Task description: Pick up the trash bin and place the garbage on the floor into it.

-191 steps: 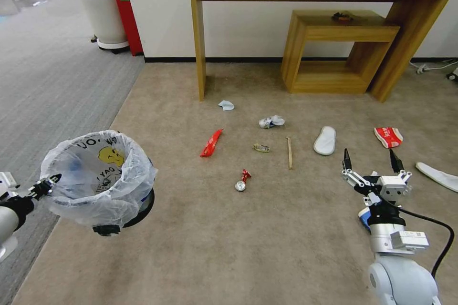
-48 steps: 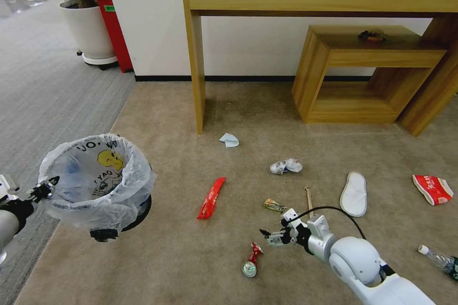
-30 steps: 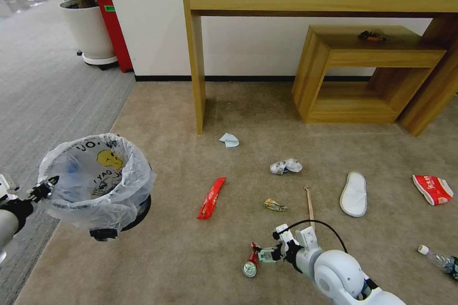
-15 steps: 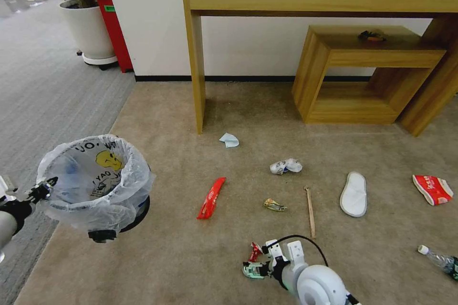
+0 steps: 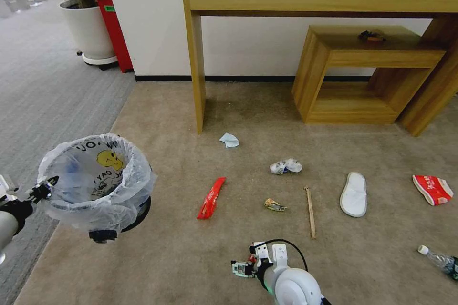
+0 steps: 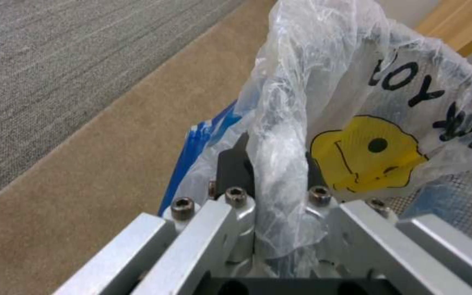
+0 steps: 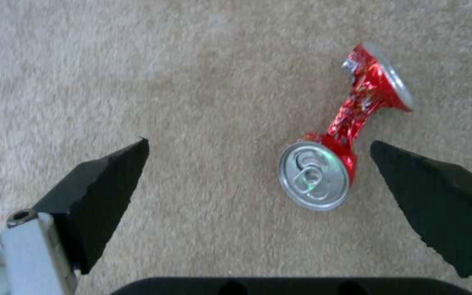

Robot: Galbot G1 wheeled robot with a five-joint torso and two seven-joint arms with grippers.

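The trash bin (image 5: 95,183), lined with a white bag showing a yellow cartoon face, hangs above the floor (image 5: 181,257) at my left. My left gripper (image 5: 43,189) is shut on its bagged rim (image 6: 277,192). My right gripper (image 5: 243,267) is low near the front and open (image 7: 258,143), pointing down at the carpet. A crushed red can (image 7: 345,147) lies between its fingers, closer to one finger (image 7: 438,196). Other garbage lies beyond: a red wrapper (image 5: 211,198), crumpled paper (image 5: 285,166), a wooden stick (image 5: 311,212), a white slipper (image 5: 354,194), a red packet (image 5: 433,189) and a bottle (image 5: 439,259).
A tall wooden console table (image 5: 195,57) and a low wooden shelf unit (image 5: 372,76) stand against the far wall. A white planter (image 5: 90,28) and a red box (image 5: 112,28) sit at the far left on grey ribbed carpet (image 5: 43,100).
My right gripper has moved over from high on the right and come down over the crushed can. The bin stays held at my left. The head camera moved closer earlier.
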